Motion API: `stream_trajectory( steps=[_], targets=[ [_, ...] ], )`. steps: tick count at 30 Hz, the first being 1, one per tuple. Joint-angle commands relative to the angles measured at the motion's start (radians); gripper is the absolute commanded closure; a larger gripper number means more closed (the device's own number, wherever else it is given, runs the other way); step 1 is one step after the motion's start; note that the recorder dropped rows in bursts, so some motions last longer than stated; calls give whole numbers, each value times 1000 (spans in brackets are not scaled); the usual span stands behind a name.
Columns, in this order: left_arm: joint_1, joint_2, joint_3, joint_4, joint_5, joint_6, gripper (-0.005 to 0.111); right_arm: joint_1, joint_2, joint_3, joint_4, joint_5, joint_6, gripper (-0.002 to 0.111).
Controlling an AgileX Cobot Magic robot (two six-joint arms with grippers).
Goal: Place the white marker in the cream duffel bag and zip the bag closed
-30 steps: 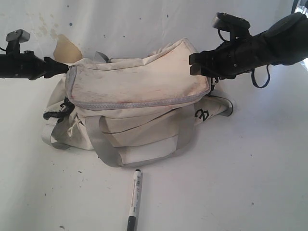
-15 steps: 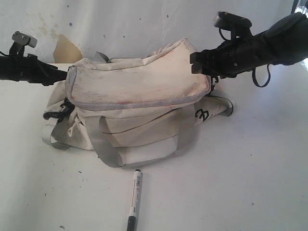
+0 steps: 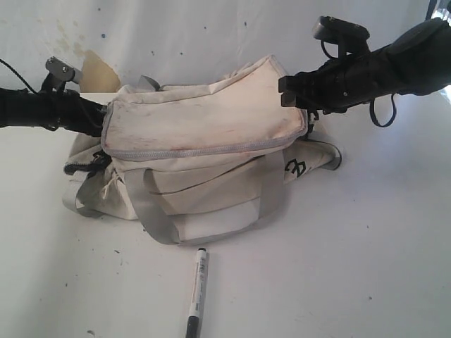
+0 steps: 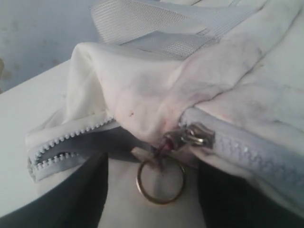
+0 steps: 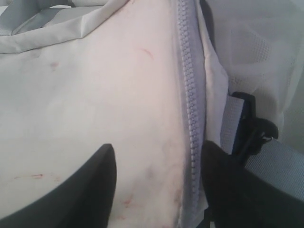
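The cream duffel bag [image 3: 204, 127] lies in the middle of the white table, its grey zipper [image 3: 211, 151] running along the top flap. The white marker [image 3: 198, 290] lies on the table in front of the bag, apart from both grippers. My left gripper [image 3: 101, 121] is at the bag's left end and open; in its wrist view the gripper [image 4: 153, 164] straddles the zipper slider [image 4: 194, 135] and its brass ring [image 4: 160, 202] without touching them. My right gripper [image 3: 290, 91] is open over the bag's right end, its fingers either side of the flap and zipper [image 5: 192, 104].
Grey webbing handles [image 3: 148, 211] hang down the bag's front. A black buckle [image 5: 251, 128] and strap sit beside the right gripper. A tan patch [image 3: 95, 70] shows on the white backdrop at the back left. Bare table [image 3: 352, 267] stretches to the right of the marker.
My left arm has moved right, in to the bag's left end, and the bag's left corner has shifted slightly. The right arm and the marker have not moved.
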Motion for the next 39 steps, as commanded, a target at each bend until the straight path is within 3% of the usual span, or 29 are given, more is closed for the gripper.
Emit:
stream_trajectory(
  steps=[1,12,16,22,26,29,33,34,39],
  targets=[
    [-9,-4,-4,-7,-46,65,48,-11,-1,-1,1,-6,0,58],
    [-7,-21,-4,137,-64,102,48,-11,-1,-1,1,3,0,58],
    [-8,-17,-4,112,-59,120,48,-11,-1,-1,1,-5,0,58],
    [-8,-15,-13,-45,34,120,48,-11,-1,-1,1,-5,0,58],
    [-8,-10,-27,-37,36,120,48,-11,-1,-1,1,3,0,58],
    [-8,-10,-27,11,33,120,61,-11,-1,-1,1,1,0,58],
    [-6,-17,-27,127,40,56,102,-11,-1,-1,1,1,0,58],
    [-6,-24,-27,166,42,45,106,-11,-1,-1,1,3,0,59],
    [-6,-63,-27,354,42,-67,106,-11,-1,-1,1,1,0,61]
  ],
)
